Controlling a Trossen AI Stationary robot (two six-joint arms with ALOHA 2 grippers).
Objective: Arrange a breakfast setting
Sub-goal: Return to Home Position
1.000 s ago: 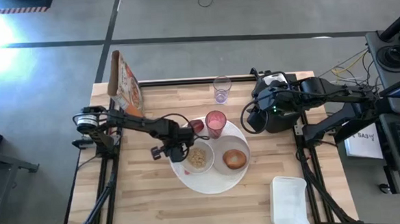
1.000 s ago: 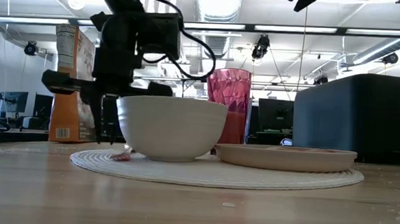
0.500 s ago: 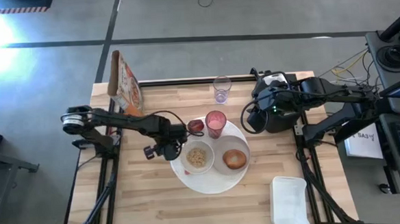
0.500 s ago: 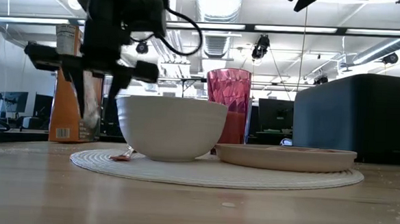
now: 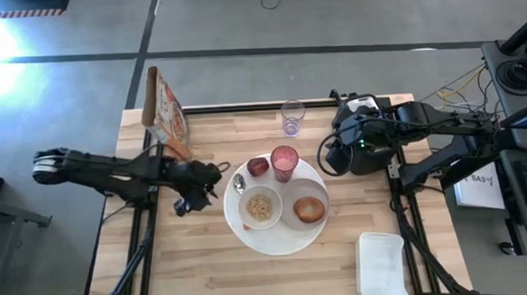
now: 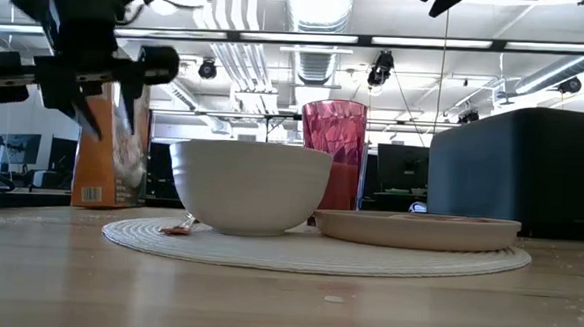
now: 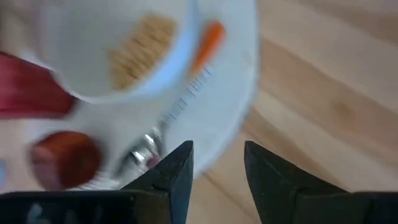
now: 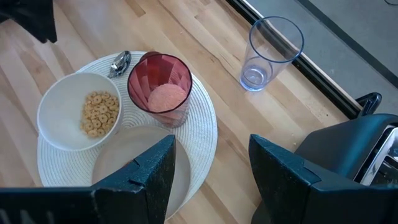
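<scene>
Near the tabletop's middle sits the big round white plate (image 5: 282, 241): small white bowl (image 5: 260, 206) and bread ring (image 5: 309, 208) in front, spoon (image 5: 238, 182), fruit (image 5: 258, 166) and pink cup (image 5: 284, 162) behind. Beside its left rim the left gripper (image 7: 217, 148) hangs wide and empty. If it swings back carelessly, it could knock the cereal box (image 5: 165, 112) behind. Near the far right corner the right gripper (image 8: 212, 142) waits, fingers apart.

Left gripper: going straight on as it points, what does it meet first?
Left gripper would likely meet the near rim of the big round white plate first, by the metal spoon; depth unclear.
</scene>
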